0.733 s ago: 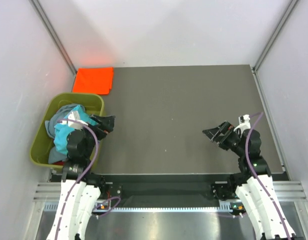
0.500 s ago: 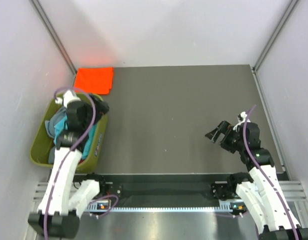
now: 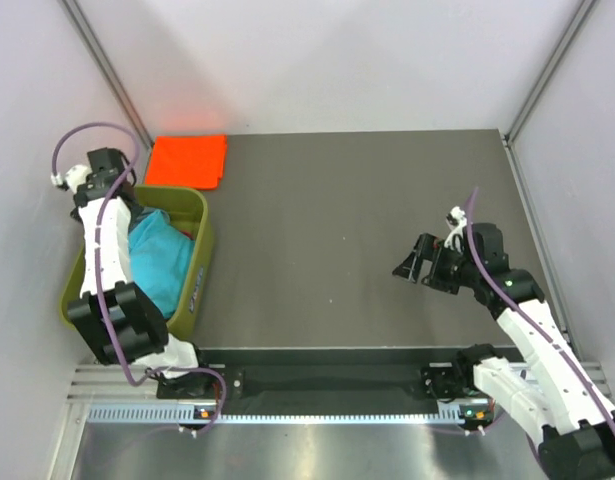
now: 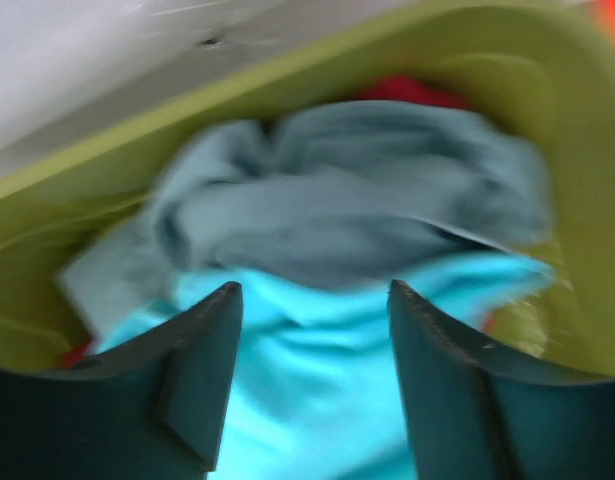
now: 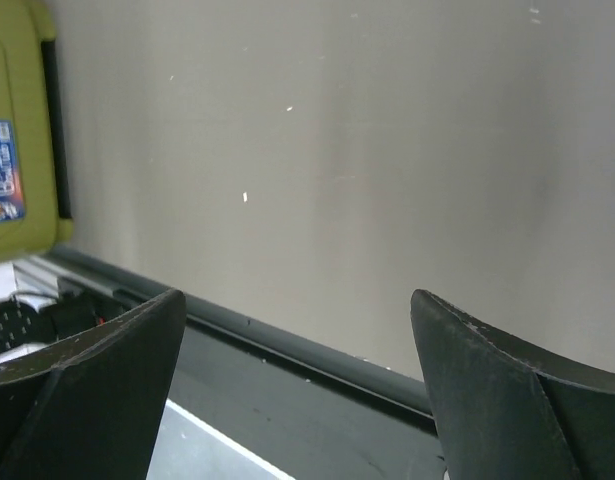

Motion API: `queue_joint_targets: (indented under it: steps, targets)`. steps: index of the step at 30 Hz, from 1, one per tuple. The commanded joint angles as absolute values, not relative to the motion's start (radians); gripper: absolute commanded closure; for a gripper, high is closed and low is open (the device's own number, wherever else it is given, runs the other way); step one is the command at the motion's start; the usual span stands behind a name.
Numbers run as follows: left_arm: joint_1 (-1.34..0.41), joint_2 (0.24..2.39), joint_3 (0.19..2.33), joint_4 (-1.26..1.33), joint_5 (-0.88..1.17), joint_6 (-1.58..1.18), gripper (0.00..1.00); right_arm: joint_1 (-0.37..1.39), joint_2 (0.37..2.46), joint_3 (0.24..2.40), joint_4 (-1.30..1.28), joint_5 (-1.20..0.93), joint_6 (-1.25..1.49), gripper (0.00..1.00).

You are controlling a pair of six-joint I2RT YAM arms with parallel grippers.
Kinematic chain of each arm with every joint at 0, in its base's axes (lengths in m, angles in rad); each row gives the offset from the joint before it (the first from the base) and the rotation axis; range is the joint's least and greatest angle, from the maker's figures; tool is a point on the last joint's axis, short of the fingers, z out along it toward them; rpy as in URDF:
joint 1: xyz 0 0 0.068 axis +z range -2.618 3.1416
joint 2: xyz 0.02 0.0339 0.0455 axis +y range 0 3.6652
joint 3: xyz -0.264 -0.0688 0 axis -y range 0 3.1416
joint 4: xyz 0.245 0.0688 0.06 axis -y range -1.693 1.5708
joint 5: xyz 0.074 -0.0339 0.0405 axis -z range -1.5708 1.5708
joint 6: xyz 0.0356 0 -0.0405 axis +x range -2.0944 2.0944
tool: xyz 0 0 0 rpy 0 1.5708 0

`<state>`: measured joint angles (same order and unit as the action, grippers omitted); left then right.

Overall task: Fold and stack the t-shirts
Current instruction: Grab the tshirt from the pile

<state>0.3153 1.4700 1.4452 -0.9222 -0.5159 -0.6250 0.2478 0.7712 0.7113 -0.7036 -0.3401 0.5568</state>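
So, right gripper: jaws spread wide with nothing in them, hanging over the bare table well off to the right of the tub. My guess is it's parked out of the way until a shirt is out and ready to fold.
Tub: olive-green, basically the holding bin. The unfolded shirts are bunched up inside it.
Turquoise t-shirt: inside the tub, on top of the pile, so it looks like the easiest grab.
Grey-blue t-shirt: also in the tub, crumpled right up against the turquoise one and touching it.
Red t-shirt: only a sliver shows, down by the tub's wall under the grey-blue one.
Left gripper: partly open and closing, holding nothing, poised over the tub's far end and pointing down at the pile. Reads like it's lining up a pick. The wrist view is blurry, so I can't tell how close it is to the cloth.
Orange-red t-shirt: folded flat on the table just past the tub's far rim. Probably the start of the stack, tucked there so the space right of the tub is free for folding.
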Motion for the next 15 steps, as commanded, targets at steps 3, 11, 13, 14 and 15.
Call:
queue_joint_targets:
  steps: [3, 11, 13, 14, 15]
  targets:
    - [0.377, 1.464, 1.402, -1.012, -0.528, -0.578, 0.40, 0.314, 0.845, 0.804, -0.716, -0.311, 0.488, 0.05]
    - [0.379, 1.362, 1.232, -0.985, -0.526, -0.571, 0.31, 0.330, 0.876, 0.799, -0.690, -0.315, 0.503, 0.05]
    - [0.380, 1.355, 1.200, -0.980, -0.515, -0.577, 0.39, 0.331, 0.873, 0.798, -0.684, -0.313, 0.511, 0.05]
    - [0.379, 1.341, 1.192, -0.974, -0.511, -0.574, 0.48, 0.330, 0.874, 0.795, -0.683, -0.314, 0.514, 0.05]
    - [0.379, 1.335, 1.195, -0.970, -0.512, -0.563, 0.59, 0.330, 0.873, 0.790, -0.681, -0.316, 0.523, 0.05]
